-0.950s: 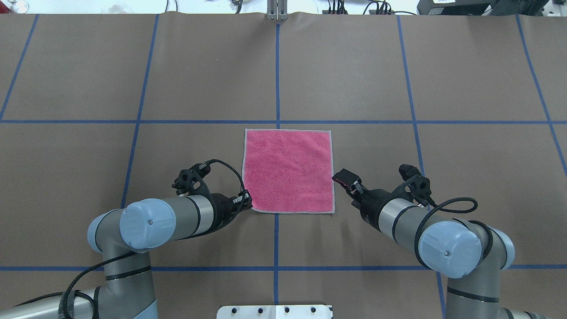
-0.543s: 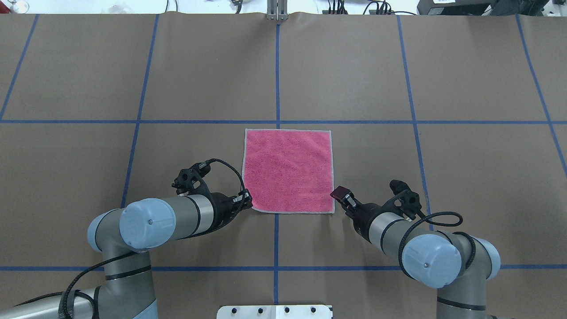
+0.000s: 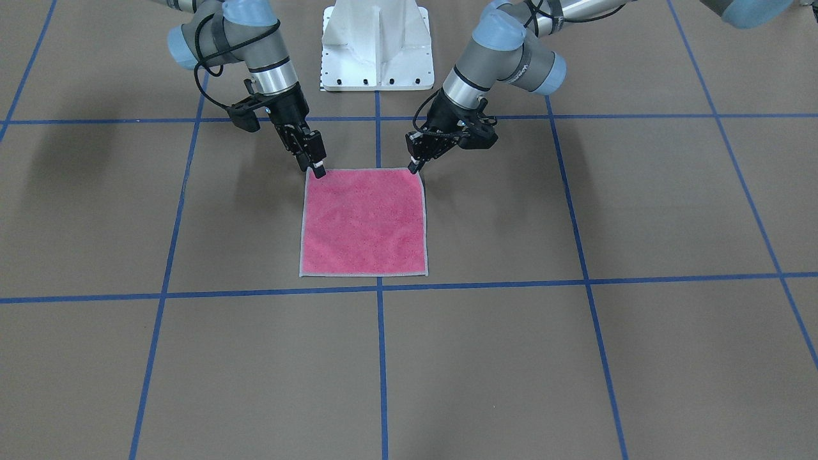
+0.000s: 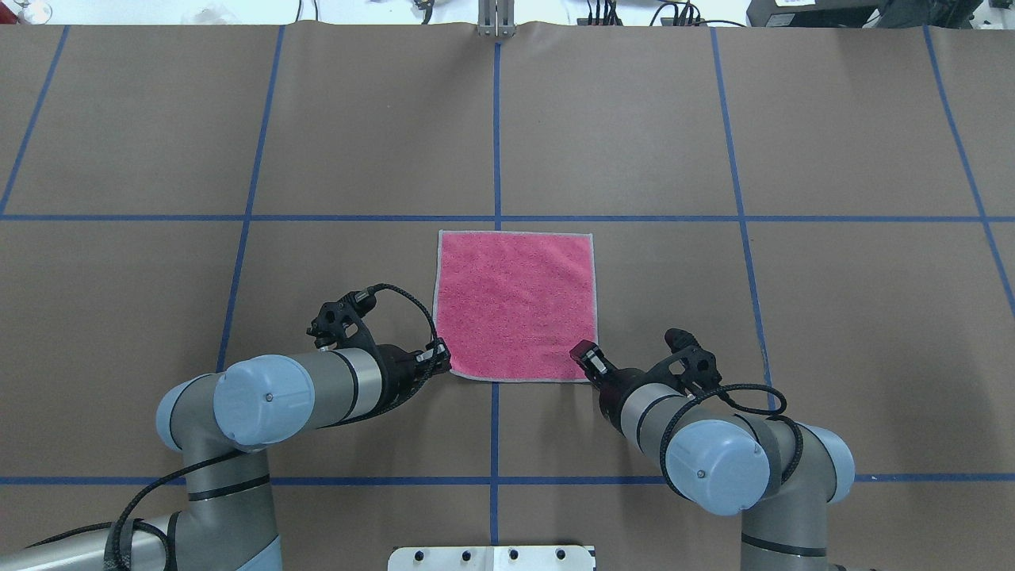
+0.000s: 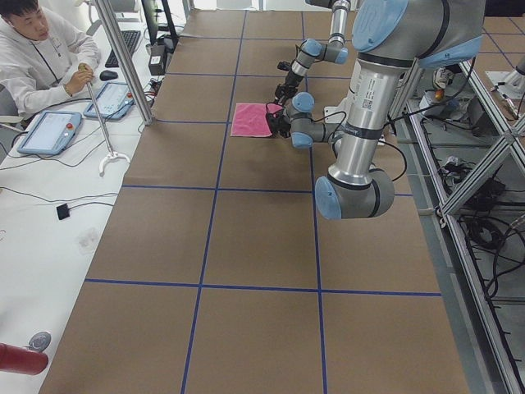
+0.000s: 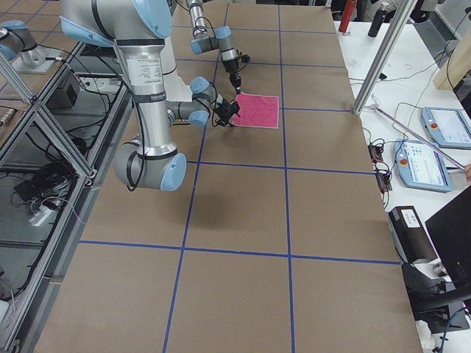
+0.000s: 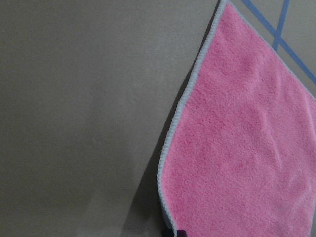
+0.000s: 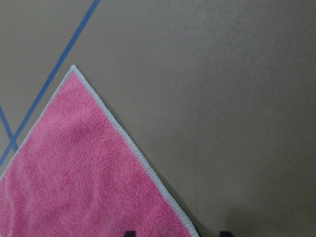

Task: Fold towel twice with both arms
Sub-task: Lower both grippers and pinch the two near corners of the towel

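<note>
The towel (image 4: 515,305) lies flat and pink face up in the middle of the table, also seen in the front view (image 3: 364,220). My left gripper (image 4: 444,363) is at its near-left corner, low on the table (image 3: 415,167). In the left wrist view its tips (image 7: 172,233) meet at the grey edging, shut on the corner, which sits slightly raised over a shadow. My right gripper (image 4: 585,353) is at the near-right corner (image 3: 317,171). In the right wrist view it stands open (image 8: 177,234), with the towel's edge (image 8: 148,173) running between its two fingertips.
The white pedestal (image 3: 377,45) stands between the arm bases, at the near table edge (image 4: 492,557). Blue tape lines (image 4: 496,127) grid the brown table. A person (image 5: 41,57) sits at a side desk with tablets, beyond a metal post (image 5: 123,57).
My right gripper has moved left and back toward the robot, from beside the towel's right edge to its near-right corner. The left arm and the towel have not moved.
</note>
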